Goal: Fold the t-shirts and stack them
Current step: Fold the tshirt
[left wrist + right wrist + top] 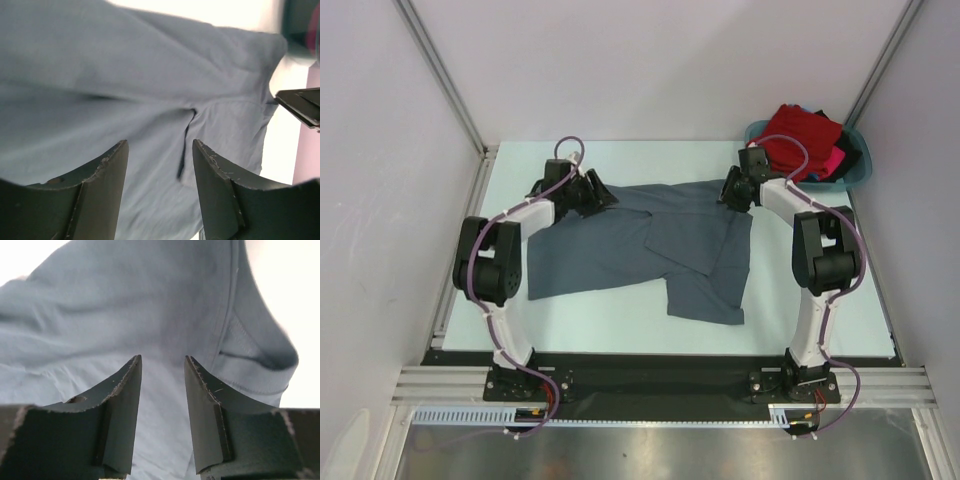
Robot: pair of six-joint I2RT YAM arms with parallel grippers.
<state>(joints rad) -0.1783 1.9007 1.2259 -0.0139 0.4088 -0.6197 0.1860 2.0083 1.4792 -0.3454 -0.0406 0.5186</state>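
A large slate-grey t-shirt (pixel 650 250) lies spread and partly folded over itself on the pale table (pixel 620 335). My left gripper (pixel 603 197) is at its far left edge, jaws open over the grey cloth (pixel 150 100) with nothing between them. My right gripper (pixel 727 192) is at its far right corner, jaws open over the grey cloth (pixel 150 310) near a stitched hem. Red (pixel 803 135), pink (pixel 835 160) and dark shirts lie heaped in the teal basin (pixel 860 168) at the far right.
The basin stands just behind my right arm. White enclosure walls and metal posts border the table on the far, left and right sides. The arm bases sit at the near edge.
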